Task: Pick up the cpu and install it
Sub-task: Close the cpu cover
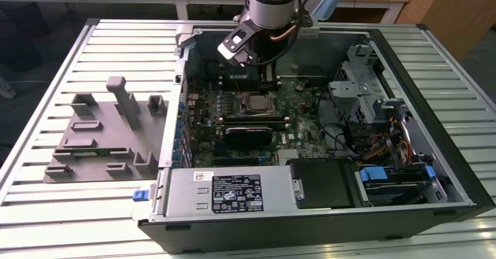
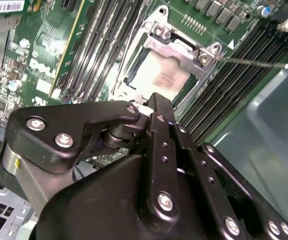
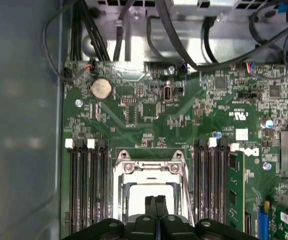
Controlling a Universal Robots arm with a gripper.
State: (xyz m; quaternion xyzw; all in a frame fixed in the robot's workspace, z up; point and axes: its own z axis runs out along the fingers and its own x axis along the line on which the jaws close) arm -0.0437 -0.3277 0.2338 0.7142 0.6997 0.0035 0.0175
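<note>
The cpu [image 2: 160, 75] lies flat in its socket, its pale square top showing through the window of the metal frame [image 2: 181, 50], right in the middle of the green board [image 3: 149, 107] inside the open computer case [image 1: 434, 172]. In the first wrist view it sits between two banks of dark memory slots [image 3: 86, 185], one on each side. Now the gripper [image 3: 155, 200]: the two black fingers are pressed together with nothing pinched between them, and they point straight down at the chip. The tips hang over the edge of the chip nearest the hand, so the chip lies just ahead of and beneath them. Whether they touch its surface, I cannot tell. The chip is square, so it has no long axis, and its sides run in line with the memory slots. A thin rod [image 2: 249, 62] reaches out from the frame's corner, off to one side and apart from the fingers. On the exterior view's left, a grey holder [image 1: 101, 137] rests on the slatted table [image 1: 46, 85], close beside the case. By my read, the chip is already seated.
</note>
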